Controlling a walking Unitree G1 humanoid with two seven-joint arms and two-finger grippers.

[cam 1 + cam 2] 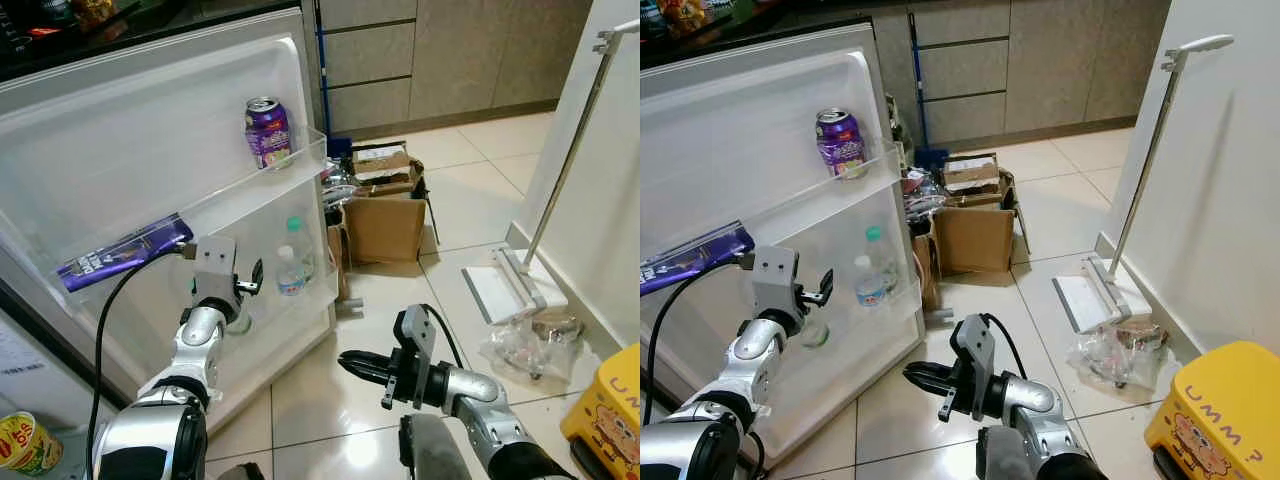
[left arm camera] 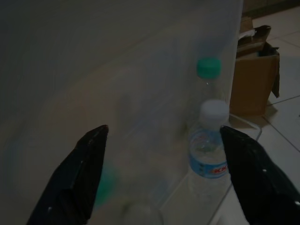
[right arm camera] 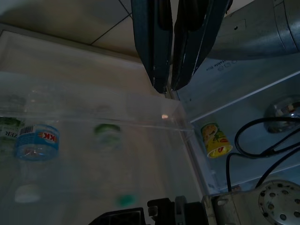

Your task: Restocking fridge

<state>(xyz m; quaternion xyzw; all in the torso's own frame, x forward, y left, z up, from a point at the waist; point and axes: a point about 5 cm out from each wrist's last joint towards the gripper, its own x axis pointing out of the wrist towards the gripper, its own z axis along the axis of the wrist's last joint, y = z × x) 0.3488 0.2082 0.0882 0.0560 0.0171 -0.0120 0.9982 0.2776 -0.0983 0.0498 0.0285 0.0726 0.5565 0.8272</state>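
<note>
At far left, the left eye view catches a yellow-green can low down on an inner fridge shelf; the right wrist view shows it too. On the open fridge door, the upper clear shelf holds one purple packet lying flat and one purple soda can standing upright at its right end. The left gripper is raised at the lower door shelf, its jaws spread wide with nothing between them. Its wrist view shows two water bottles standing in that shelf, one white-capped in front, one green-capped behind, and a blurred green-lidded thing lower down. The right gripper hovers low over the floor tiles, fingers pressed together, empty. Right of the door stand two open cardboard boxes, then one white floor-stand, a clear plastic bag and one yellow container.
</note>
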